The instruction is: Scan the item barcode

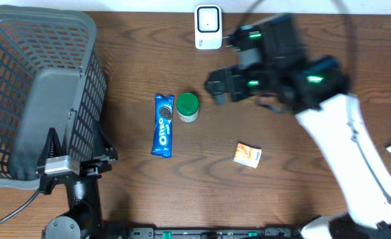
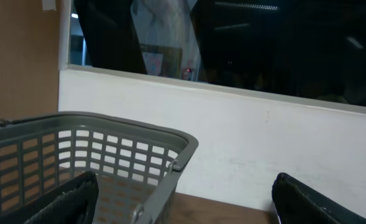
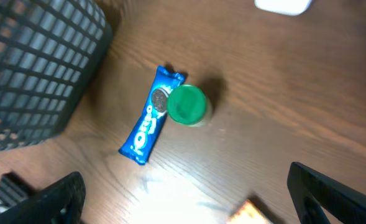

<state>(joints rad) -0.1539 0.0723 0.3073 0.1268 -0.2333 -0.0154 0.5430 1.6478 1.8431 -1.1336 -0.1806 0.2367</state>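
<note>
Blue plastic Oreo packet [image 3: 146,121] lay flat beside a green-lidded round jar [image 3: 187,104]; left gripper [image 2: 183,208] and right gripper [image 3: 189,199] gaped wide, empty.

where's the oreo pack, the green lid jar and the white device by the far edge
oreo pack [image 1: 163,126], overhead view, middle of the blue wrapper
green lid jar [image 1: 187,104], overhead view, centre of the green lid
white device [image 1: 208,26], overhead view, middle of its top face

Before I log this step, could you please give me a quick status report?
Left hand open by basket; right hand open over table, empty. Nothing at scanner yet. Jar against cookie pack, may crowd a grasp.
</note>
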